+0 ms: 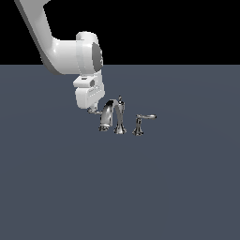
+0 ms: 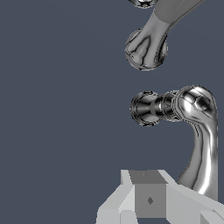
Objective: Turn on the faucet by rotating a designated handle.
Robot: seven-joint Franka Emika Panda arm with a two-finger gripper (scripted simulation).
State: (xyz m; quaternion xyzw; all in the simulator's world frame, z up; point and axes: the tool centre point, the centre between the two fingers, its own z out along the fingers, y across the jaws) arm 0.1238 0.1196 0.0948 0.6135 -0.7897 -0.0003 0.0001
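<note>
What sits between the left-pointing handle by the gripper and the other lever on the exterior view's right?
The faucet's arched spout and its knob-topped post stand between the handle and the right lever, as the exterior view shows.

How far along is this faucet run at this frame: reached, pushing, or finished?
Approach looks done: the arm's tool sits low at the leftward handle of the faucet in the exterior view. In hand: making contact; the tool hides most of that lever, so touch and tool opening cannot be told. Left: the rotation itself, with no turn evident. The other lever is untouched, pointing toward the exterior view's right.
</note>
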